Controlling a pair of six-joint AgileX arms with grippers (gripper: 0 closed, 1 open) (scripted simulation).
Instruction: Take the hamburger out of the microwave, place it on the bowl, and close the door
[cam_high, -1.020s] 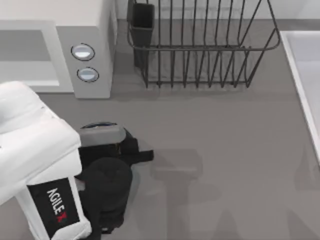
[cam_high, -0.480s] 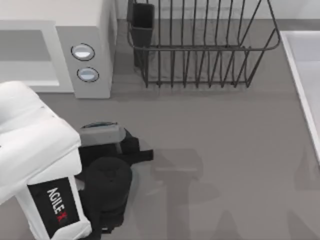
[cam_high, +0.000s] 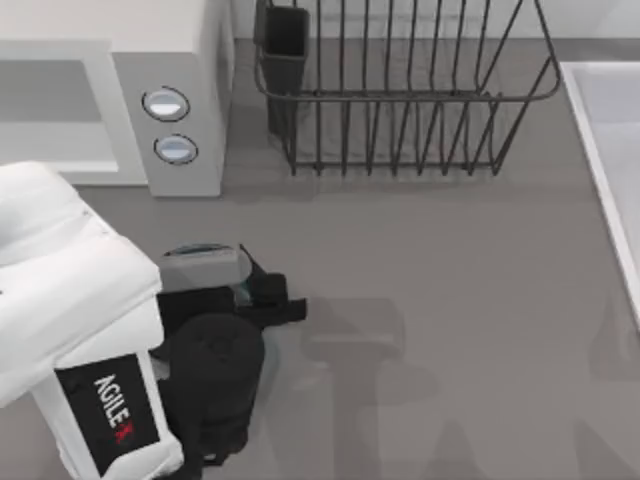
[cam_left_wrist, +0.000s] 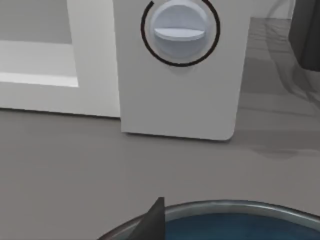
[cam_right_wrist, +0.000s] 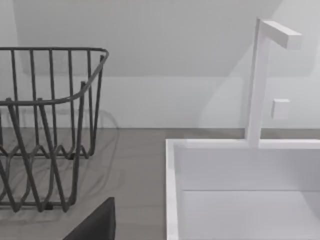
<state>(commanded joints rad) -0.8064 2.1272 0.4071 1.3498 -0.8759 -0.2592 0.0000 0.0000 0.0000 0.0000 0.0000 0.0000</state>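
Free room and obstacles, placed from the microwave (cam_high: 110, 95): the grey table (cam_high: 450, 300) in front of and to the right of its control panel lies open, a broad passage running to the white sink (cam_high: 610, 150) at the right edge. Behind that passage, just right of the microwave, the black wire dish rack (cam_high: 400, 90) blocks the back of the table. In front of the microwave, the left arm (cam_high: 80, 330) and left gripper (cam_high: 262, 295) hang over the blue bowl (cam_left_wrist: 235, 222), leaving a bare strip of table between bowl rim and panel.

"AGILEX" in white letters, red X, on black label, left arm (cam_high: 108, 405)
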